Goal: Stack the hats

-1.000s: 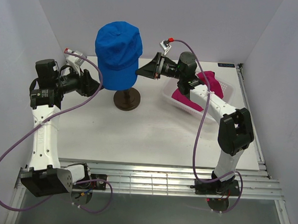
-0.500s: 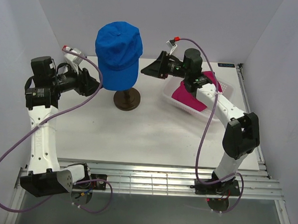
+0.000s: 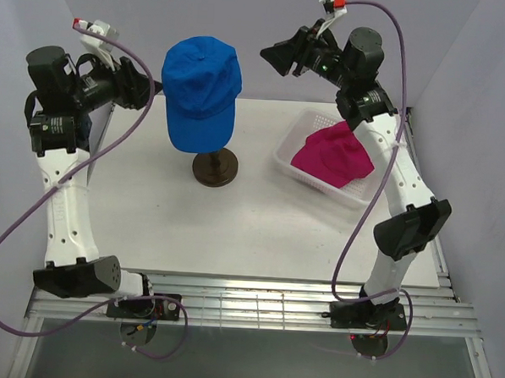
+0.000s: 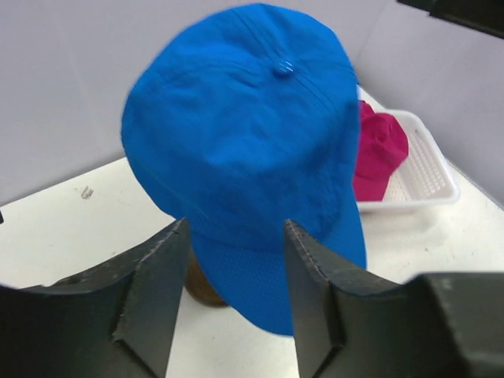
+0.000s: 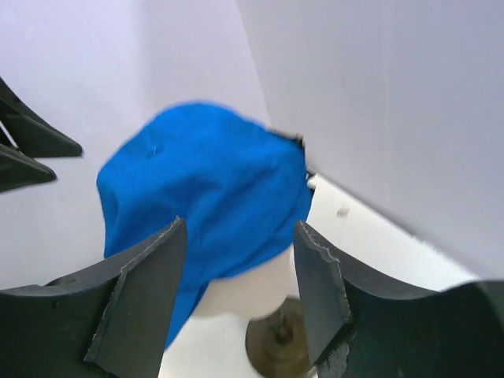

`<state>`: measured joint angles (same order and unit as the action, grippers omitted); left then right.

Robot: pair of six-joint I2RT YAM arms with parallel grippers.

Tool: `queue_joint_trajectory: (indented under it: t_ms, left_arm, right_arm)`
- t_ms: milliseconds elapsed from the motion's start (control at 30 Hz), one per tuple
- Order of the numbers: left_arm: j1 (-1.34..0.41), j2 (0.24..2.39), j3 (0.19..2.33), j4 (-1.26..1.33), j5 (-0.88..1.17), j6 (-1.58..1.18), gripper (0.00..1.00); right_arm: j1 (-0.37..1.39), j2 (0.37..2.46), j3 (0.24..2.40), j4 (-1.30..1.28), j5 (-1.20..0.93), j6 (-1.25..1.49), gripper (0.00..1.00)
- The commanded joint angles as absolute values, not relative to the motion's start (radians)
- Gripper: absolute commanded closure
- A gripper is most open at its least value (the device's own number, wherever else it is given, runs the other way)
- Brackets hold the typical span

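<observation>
Top external view: blue cap (image 3: 200, 93) is seen seated on the mannequin head (image 5: 236, 295), on its dark stand (image 3: 215, 167) at the back of the counter (image 3: 233, 230), unmoved versus a second ago. Both arms have been raised and pulled back since then. Left gripper (image 3: 159, 87) is now held up left of the cap and right gripper (image 3: 265, 54) up right of it, neither touching. Earlier the right jaws were nearly closed at the cap's side. Now both sets of jaws are spread, nothing held. Pink cap (image 3: 332, 157) lies in the white basket (image 3: 288, 153), still partly overlapped by the right arm.
</observation>
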<state>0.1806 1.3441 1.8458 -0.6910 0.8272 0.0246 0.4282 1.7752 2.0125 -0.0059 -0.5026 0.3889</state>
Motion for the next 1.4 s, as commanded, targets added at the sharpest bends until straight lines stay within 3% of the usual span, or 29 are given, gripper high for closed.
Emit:
queue_joint_trajectory:
  t_ms: [0, 100, 167, 300, 467, 733, 900, 1100, 1167, 1367]
  left_arm:
    - [0.181, 1.451, 1.899, -0.592, 0.764, -0.124, 0.37]
    - [0.181, 1.546, 1.963, -0.548, 0.762, -0.193, 0.29]
    - [0.181, 1.624, 2.012, -0.485, 0.729, -0.228, 0.26]
    - [0.181, 1.675, 2.052, -0.439, 0.741, -0.264, 0.26]
    - [0.181, 1.723, 2.05, -0.387, 0.794, -0.327, 0.4]
    - [0.167, 1.723, 1.968, -0.344, 0.854, -0.347, 0.45]
    - [0.129, 1.715, 1.911, -0.342, 0.851, -0.328, 0.51]
    - [0.101, 1.718, 1.879, -0.337, 0.856, -0.325, 0.69]
    - [0.1, 1.713, 1.864, -0.337, 0.854, -0.322, 0.77]
    - [0.098, 1.697, 1.83, -0.337, 0.845, -0.31, 0.78]
  right_arm:
    - [0.42, 1.932, 2.229, -0.07, -0.457, 0.371, 0.38]
    - [0.428, 2.005, 2.289, -0.017, -0.431, 0.477, 0.37]
    - [0.436, 2.011, 2.193, 0.158, -0.451, 0.571, 0.39]
    - [0.457, 2.045, 2.233, 0.212, -0.451, 0.61, 0.41]
    - [0.508, 2.085, 2.287, 0.224, -0.437, 0.634, 0.46]
    - [0.523, 2.12, 2.204, 0.27, -0.454, 0.706, 0.53]
    - [0.523, 2.117, 2.188, 0.255, -0.449, 0.701, 0.73]
    - [0.525, 2.135, 2.172, 0.255, -0.492, 0.744, 0.92]
    - [0.526, 2.137, 2.166, 0.238, -0.488, 0.744, 0.92]
    - [0.531, 2.132, 2.088, 0.212, -0.489, 0.741, 0.92]
